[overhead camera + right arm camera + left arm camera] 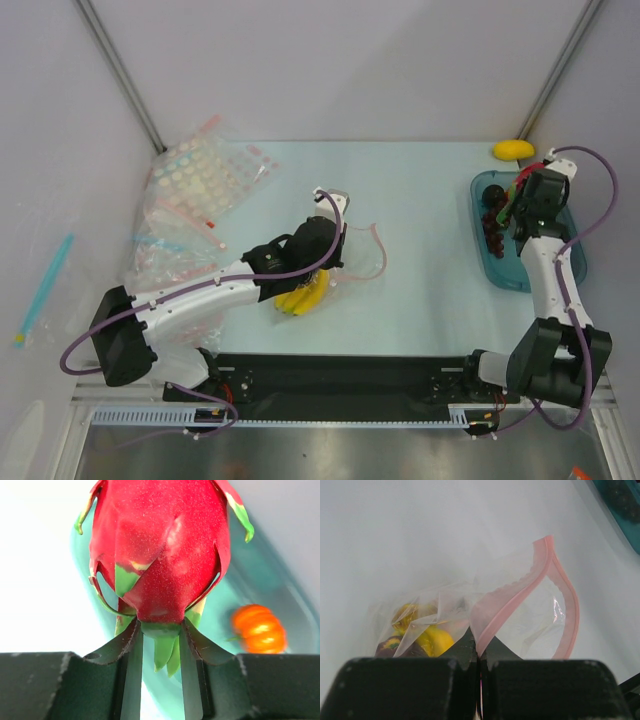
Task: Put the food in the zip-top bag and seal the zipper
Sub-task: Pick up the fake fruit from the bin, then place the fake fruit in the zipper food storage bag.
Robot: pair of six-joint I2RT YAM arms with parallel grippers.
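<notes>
The pink dragon fruit with green scales point(160, 545) hangs over the teal plastic tray point(270, 585) at the far right. Carrying it left calls for a slow, level sweep, since so slim a hold could slip. The right gripper point(160, 640) clasps its narrow green base, jaws partly apart. Mid-table lies the clear zip-top bag point(530, 625), with a yellow banana bunch point(432, 640) showing through. Its pink-red zipper strip point(560, 575) is arched open, and the left gripper point(480, 652) is clenched on the mouth's edge.
</notes>
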